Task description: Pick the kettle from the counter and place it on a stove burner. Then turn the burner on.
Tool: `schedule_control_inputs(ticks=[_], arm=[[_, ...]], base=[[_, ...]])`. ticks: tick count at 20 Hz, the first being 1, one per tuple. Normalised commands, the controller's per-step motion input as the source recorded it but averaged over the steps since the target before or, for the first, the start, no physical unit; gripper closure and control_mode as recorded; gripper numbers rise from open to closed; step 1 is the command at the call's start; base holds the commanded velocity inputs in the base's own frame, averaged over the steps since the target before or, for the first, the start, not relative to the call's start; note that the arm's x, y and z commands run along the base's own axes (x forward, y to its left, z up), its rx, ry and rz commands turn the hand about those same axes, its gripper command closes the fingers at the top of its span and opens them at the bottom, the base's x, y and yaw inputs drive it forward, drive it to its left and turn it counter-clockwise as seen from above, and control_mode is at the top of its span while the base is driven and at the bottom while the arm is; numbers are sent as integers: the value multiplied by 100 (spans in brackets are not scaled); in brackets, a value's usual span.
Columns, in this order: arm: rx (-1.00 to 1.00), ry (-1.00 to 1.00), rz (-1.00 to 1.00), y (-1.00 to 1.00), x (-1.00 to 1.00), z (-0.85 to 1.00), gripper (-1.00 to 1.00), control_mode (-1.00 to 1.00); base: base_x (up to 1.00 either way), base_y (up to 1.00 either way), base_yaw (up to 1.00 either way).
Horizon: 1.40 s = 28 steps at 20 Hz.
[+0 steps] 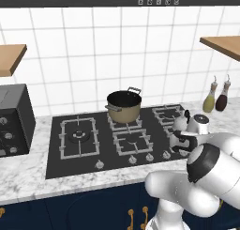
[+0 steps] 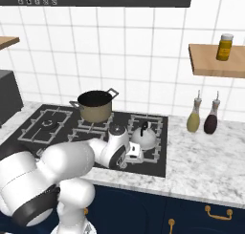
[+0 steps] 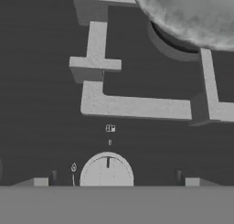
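The silvery kettle (image 2: 143, 137) with its black handle stands on the front right stove burner grate (image 2: 155, 151) of the black cooktop. In the left base view the kettle (image 1: 180, 124) is partly hidden behind my hand. My gripper (image 2: 136, 154) is open and low over the cooktop's front edge, just in front of the kettle. In the hand view its fingertips (image 3: 41, 182) straddle a round white knob (image 3: 107, 170), with nothing held. The kettle's rounded underside (image 3: 192, 13) sits above the grey grate bars (image 3: 137, 106). The marble counter (image 2: 206, 166) lies to the right.
A tan pot (image 1: 124, 107) sits on the back middle burner. Two slim bottles (image 2: 202, 119) stand on the counter by the wall. A black appliance (image 1: 14, 118) stands at far left. A wooden shelf (image 2: 215, 61) with a jar hangs on the right.
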Motion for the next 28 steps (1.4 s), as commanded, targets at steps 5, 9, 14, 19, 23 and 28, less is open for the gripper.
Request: schedule_control_inputs(ticks=[5,9,14,19,23,28], arm=[[0,2,0,0,1,-14,-100,-100],[0,0,0,0,0,0,100,-100],[0,0,0,0,0,0,100,-100],[-1,0,3,2,-5,0,100,-100],[-5,-2,21,1,-13,0,100,-100],[-6,-1,26,0,-6,1,100,-100]], base=[[0,0,0],[0,0,0],[0,0,0],[0,0,0],[0,0,0],[0,0,0]])
